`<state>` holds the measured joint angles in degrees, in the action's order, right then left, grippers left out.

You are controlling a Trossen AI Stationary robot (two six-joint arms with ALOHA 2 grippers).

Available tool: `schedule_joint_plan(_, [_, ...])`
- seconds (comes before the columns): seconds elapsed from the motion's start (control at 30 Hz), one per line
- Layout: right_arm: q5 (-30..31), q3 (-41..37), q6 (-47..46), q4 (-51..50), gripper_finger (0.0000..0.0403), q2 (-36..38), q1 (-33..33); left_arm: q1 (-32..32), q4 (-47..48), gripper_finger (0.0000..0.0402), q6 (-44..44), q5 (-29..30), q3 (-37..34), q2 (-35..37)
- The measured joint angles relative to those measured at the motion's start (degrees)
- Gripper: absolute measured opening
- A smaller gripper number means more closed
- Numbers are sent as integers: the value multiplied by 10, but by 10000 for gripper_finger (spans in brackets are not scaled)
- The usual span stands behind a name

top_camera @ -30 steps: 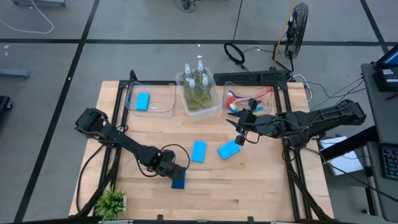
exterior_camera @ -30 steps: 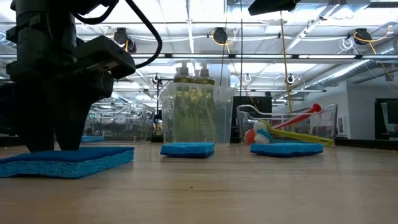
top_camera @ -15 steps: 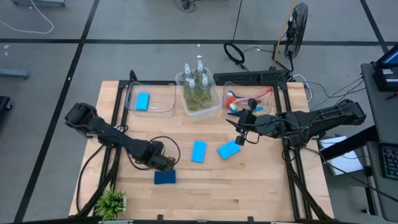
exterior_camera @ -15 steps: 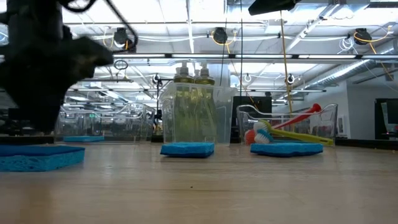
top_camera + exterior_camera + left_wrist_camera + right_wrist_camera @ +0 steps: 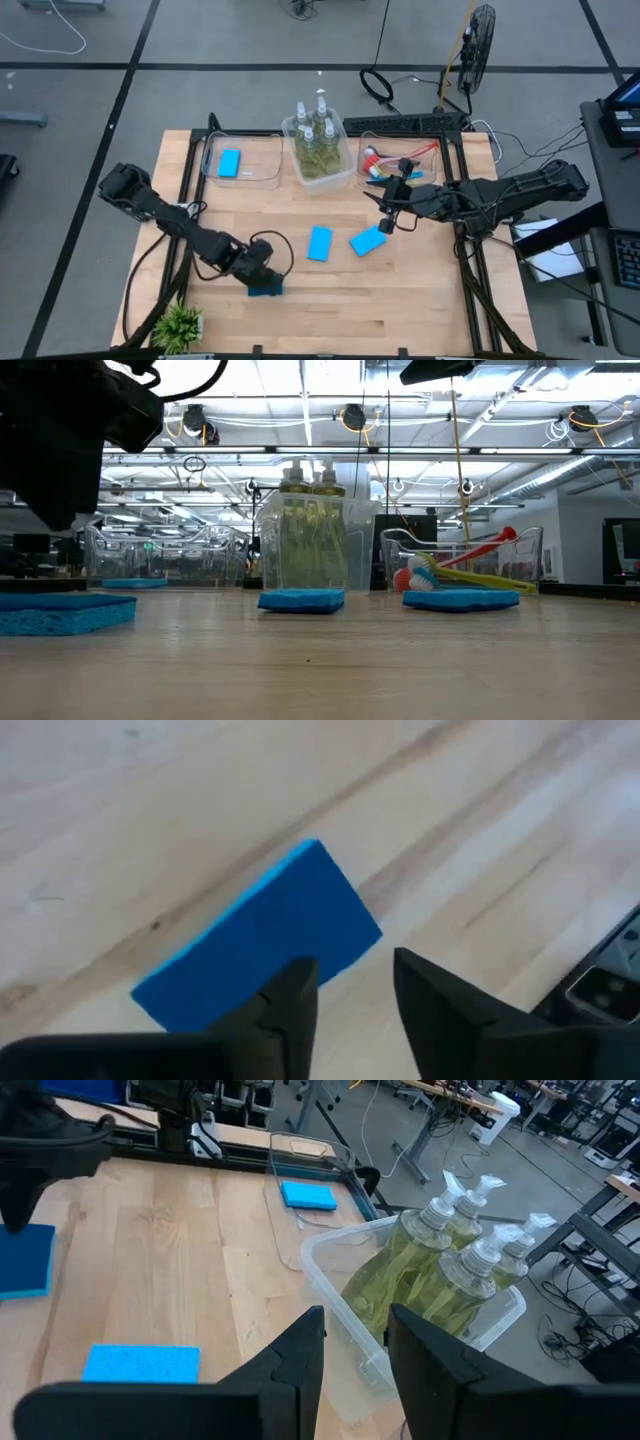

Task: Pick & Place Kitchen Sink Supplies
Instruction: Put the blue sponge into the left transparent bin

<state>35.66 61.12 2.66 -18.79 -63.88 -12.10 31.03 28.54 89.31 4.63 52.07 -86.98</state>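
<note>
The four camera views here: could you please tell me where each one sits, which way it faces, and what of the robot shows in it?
High view: overhead, straight down on the wooden table; both dark arms show.
Low view: table height, level across; the left arm looms near a blue rectangular sponge.
Left wrist view: above that sponge, left gripper open over it.
Right wrist view: toward the clear bin of pump bottles, past the right gripper.
Shared: high and low views both show the bottle bin.

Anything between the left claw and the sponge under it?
Nothing. In the left wrist view the left claw hangs open just above the blue sponge, only bare tabletop around.
</note>
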Motion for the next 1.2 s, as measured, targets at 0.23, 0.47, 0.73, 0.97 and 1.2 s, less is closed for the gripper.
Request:
schedule_joint_plan(0.23, [0,0,2,1,100,0,0,37,5,181,-94,14,0,-2])
schedule_joint_plan(0.47, [0,0,-6,1,100,0,0,56,10,186,-219,12,0,-2])
schedule_joint_plan(0.73, [0,0,-10,1,100,0,0,60,11,186,-342,12,0,-2])
schedule_joint_plan(0.97, [0,0,-24,1,100,0,0,62,-17,186,-437,-2,1,-40])
schedule_joint_plan(1.2, [0,0,-23,0,100,0,0,62,-15,186,-460,-3,1,-92])
